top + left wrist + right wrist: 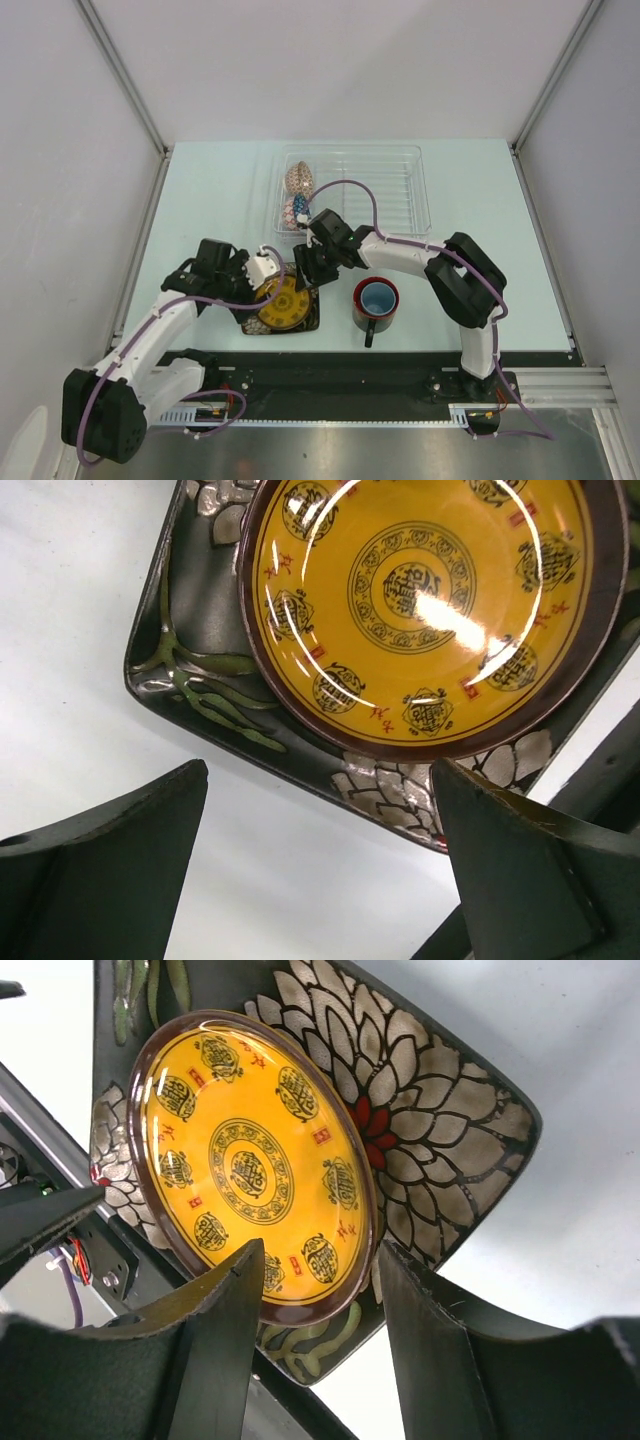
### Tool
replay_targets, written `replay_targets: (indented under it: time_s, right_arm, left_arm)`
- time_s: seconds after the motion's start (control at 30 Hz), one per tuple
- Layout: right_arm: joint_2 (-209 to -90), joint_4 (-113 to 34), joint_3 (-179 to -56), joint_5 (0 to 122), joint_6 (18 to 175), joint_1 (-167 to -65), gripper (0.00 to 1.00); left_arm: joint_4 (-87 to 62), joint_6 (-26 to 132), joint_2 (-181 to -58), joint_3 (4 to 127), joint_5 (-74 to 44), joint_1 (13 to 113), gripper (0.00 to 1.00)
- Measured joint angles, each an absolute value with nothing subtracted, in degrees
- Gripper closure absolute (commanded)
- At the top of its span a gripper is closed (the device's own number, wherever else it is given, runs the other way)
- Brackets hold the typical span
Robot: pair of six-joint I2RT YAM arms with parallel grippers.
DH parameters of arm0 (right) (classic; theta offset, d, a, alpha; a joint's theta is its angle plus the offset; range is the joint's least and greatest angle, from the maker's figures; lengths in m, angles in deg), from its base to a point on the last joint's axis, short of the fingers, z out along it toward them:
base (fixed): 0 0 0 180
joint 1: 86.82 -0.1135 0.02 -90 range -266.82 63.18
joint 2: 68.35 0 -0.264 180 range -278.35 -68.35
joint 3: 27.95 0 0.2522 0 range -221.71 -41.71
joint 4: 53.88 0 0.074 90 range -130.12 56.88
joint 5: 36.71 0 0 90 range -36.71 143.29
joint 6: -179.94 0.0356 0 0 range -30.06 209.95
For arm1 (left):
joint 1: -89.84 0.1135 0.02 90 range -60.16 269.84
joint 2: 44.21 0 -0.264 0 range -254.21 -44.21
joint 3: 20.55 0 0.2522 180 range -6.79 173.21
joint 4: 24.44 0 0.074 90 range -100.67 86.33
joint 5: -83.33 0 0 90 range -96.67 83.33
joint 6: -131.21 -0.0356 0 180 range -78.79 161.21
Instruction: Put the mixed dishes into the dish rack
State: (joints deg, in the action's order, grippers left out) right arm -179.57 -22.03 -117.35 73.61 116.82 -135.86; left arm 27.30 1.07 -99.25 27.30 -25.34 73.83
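Between the fingers (pixel 215 1340) of the right gripper (pixel 318 1255) the square dark plate (pixel 450 1150) is seen at a slant. On it lies a separate glossy yellow round plate, which is printed with dark medallions and small red marks and is ringed in brown. Around it lies a dark border on which pale petals with a red heart and green stems are drawn. These fingers are held about half apart, with their tips over the rim of the yellow plate and the border beside it. Whether the plate is pressed by them or merely straddled cannot be told.

The fingers (pixel 110 870) of the left gripper (pixel 320 768) are spread wide, and nothing is held by them. One tip is seen over the plate's border and the other over the bare table (pixel 80 660), with a rounded corner of the plate just beyond.

From above, the plate is found at the near part of the table, left of centre. The left gripper is placed at its left side and the right gripper at its far edge. The red mug (pixel 376 298), with a light blue cup inside it, is stood upright just to the right of the plate and apart from it, with its handle turned toward the near edge. Farther back the clear dish rack (pixel 390 190) is set. At its left end the blue-patterned bowl (pixel 295 211) is seen on edge, with a second patterned bowl (pixel 299 180) just behind it.
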Motion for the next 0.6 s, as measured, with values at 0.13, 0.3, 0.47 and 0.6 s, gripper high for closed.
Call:
replay_targets:
  time_s: [0.13, 0.3, 0.47, 0.6]
  right_arm:
    - [-179.6, -22.0, -117.2, 73.3, 116.9, -135.6, 0.47]
    - [-179.6, -22.1, -117.2, 73.3, 117.0, -135.3, 0.46]
    - [-179.6, -22.1, -117.2, 73.3, 117.4, -135.1, 0.46]
    - [-180.1, -22.3, -117.2, 73.4, 117.5, -135.1, 0.47]
  left_arm:
    - [27.2, -1.8, -99.4, 27.0, -24.8, 73.8, 0.01]
    - [27.0, -4.0, -101.3, 26.6, -24.2, 73.8, 0.00]
    - [25.6, -5.3, -102.6, 25.6, -23.2, 73.5, 0.01]
    - [24.3, -5.4, -103.0, 24.5, -22.7, 73.1, 0.00]
